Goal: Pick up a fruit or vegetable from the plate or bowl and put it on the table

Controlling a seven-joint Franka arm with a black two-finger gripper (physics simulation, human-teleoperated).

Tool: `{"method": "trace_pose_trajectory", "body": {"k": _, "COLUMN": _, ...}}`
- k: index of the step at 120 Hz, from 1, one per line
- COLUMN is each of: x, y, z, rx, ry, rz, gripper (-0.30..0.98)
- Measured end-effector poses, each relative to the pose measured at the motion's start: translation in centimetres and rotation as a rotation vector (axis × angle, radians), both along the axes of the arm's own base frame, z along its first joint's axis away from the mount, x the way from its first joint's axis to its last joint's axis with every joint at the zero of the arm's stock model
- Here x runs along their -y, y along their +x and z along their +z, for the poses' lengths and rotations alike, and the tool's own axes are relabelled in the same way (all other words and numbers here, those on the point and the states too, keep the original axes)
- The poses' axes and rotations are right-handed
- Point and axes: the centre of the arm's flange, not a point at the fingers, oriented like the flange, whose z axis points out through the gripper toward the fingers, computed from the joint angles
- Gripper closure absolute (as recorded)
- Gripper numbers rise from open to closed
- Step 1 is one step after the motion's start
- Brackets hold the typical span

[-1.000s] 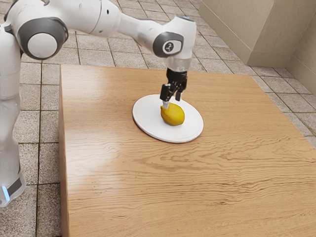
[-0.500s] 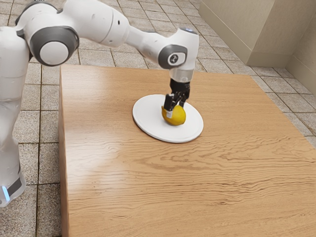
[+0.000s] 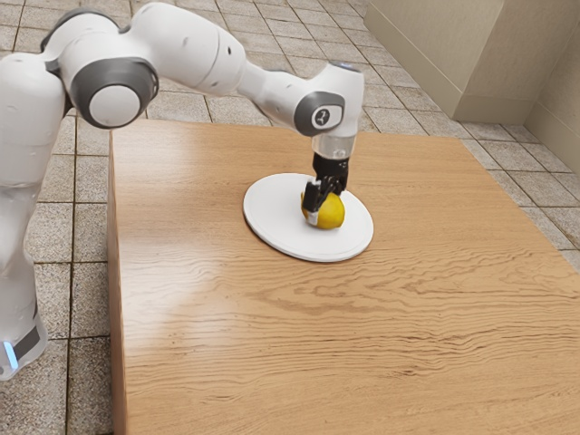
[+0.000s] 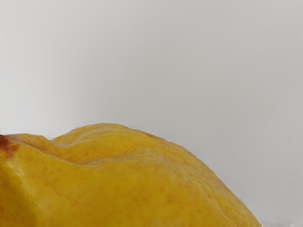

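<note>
Wooden bench is holding the plate, lemon is sitting on it, tool is gripping it, its fingers closed around it. Lifting and bench placement are remaining.

Around the wood-grained table, its top catching a pale sheen, I see speckled stone floor tiles stretching to plain beige walls at the exterior view's far right.
</note>
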Motion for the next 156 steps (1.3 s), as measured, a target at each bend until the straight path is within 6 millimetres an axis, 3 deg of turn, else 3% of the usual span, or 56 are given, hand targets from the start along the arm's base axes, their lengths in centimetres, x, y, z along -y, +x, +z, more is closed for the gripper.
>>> {"method": "trace_pose_trajectory", "body": {"k": 21, "x": 0.5, "y": 0.0, "z": 0.3, "rx": 0.008, "ry": -0.005, "rz": -0.012, "gripper": 0.05}}
{"method": "trace_pose_trajectory", "body": {"k": 51, "x": 1.4, "y": 0.0, "z": 1.2, "rx": 0.023, "ry": -0.006, "rz": -0.035, "gripper": 0.28}}
{"method": "trace_pose_trajectory", "body": {"k": 69, "x": 4.8, "y": 0.9, "z": 4.0, "rx": 0.077, "ry": 0.004, "rz": -0.098, "gripper": 0.35}}
{"method": "trace_pose_trajectory", "body": {"k": 89, "x": 11.9, "y": 3.4, "z": 7.0, "rx": 0.145, "ry": 0.064, "rz": -0.218, "gripper": 0.37}}
{"method": "trace_pose_trajectory", "body": {"k": 103, "x": 17.0, "y": 5.8, "z": 7.2, "rx": 0.184, "ry": 0.108, "rz": -0.286, "gripper": 0.37}}
{"method": "trace_pose_trajectory", "body": {"k": 121, "x": 22.6, "y": 7.5, "z": 6.6, "rx": 0.238, "ry": 0.138, "rz": -0.345, "gripper": 0.37}}
{"method": "trace_pose_trajectory", "body": {"k": 140, "x": 25.4, "y": 8.2, "z": 7.0, "rx": 0.292, "ry": 0.149, "rz": -0.367, "gripper": 0.37}}
{"method": "trace_pose_trajectory", "body": {"k": 147, "x": 26.4, "y": 8.1, "z": 7.1, "rx": 0.307, "ry": 0.15, "rz": -0.374, "gripper": 0.2}}
{"method": "trace_pose_trajectory", "body": {"k": 156, "x": 26.8, "y": 8.1, "z": 7.6, "rx": 0.326, "ry": 0.15, "rz": -0.373, "gripper": 0.11}}
